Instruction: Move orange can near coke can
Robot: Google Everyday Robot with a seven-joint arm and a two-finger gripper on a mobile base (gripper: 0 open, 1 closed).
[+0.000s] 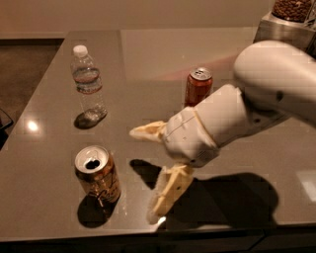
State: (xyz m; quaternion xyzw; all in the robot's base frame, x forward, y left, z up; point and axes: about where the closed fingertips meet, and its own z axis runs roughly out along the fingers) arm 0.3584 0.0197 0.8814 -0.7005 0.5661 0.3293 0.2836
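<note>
Orange can [97,174]: upright on the table [44,148], front-left area near the front edge. Silver top faces up, with the dark drinking hole visible. Nothing touches it.

Gripper [143,173]: just right of the orange can, with a clear gap between them. The two pale fingers are spread wide and hold nothing. One finger [148,131] points left at about the height of the can's top. The other [170,190] angles down toward the table's front edge. The white arm [256,99] enters from the right.

Coke can [198,86]: upright, farther back near the middle of the table, well apart from the orange can. The arm's wrist partly covers its base.

Bottle [89,84]: clear, white cap, upright at back left, behind the orange can.

Jar [295,10]: brown contents, far right corner.
</note>
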